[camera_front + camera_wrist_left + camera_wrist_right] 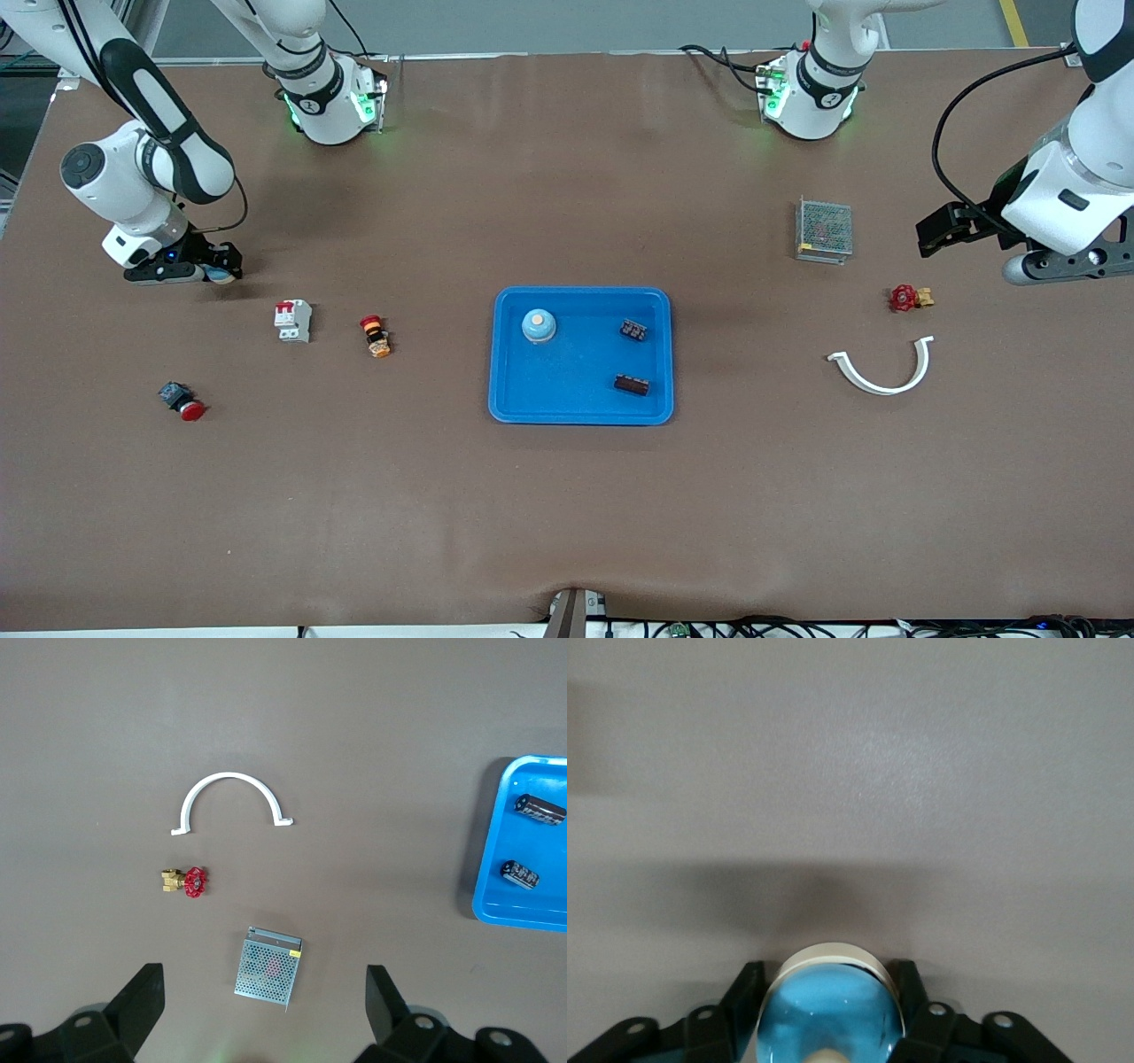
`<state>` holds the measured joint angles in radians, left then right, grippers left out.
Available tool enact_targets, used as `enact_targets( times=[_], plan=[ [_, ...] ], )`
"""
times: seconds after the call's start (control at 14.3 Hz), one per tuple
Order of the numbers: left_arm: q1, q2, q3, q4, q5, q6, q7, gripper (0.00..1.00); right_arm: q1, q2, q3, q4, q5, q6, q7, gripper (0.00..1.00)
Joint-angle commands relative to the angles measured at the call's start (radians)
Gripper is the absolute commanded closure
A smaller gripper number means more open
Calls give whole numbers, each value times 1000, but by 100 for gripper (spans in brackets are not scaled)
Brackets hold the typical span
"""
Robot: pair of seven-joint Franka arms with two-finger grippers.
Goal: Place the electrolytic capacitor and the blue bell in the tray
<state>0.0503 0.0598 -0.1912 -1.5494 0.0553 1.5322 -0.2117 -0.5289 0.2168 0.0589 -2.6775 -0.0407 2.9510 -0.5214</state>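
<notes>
At the right arm's end of the table [567, 496], the right end effector [213, 270] is clamping a blue bell [831, 1010]; the left end effector [264, 1014] is waiting, fingers apart, over the mesh box [268, 967].

Blue tray [580, 408] flat at bench centre, holding an upright blue bell [539, 325] and two dark capacitors [632, 385] lying apart.

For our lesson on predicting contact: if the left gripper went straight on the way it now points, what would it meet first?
Probably the metal mesh box, which lies in line with the open left gripper. Depth is unclear, so it might instead meet the table just beside it.
</notes>
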Motion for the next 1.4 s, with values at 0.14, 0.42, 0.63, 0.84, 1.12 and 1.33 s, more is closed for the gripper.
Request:
enact_targets(
  times=[0.14,0.42,0.63,0.84,1.12,1.33],
  plan=[
    [2,-2,9,-11,-22,25,21,0,-14,9,13,2,16,5,-6,100],
    [2,-2,9,-6,-22,48,20,0,-5,9,18,8,16,-4,-6,100],
    [2,-2,7,-4,-22,49,17,0,-5,7,45,36,16,-12,-5,100],
    [2,-9,3,-30,-23,48,17,0,0,7,55,62,18,-53,-5,100],
    [5,-26,4,-47,-23,37,21,0,53,4,55,122,18,-122,50,100],
    [5,-29,4,-50,-23,42,21,0,101,-2,58,200,19,-238,104,100]
  ],
)
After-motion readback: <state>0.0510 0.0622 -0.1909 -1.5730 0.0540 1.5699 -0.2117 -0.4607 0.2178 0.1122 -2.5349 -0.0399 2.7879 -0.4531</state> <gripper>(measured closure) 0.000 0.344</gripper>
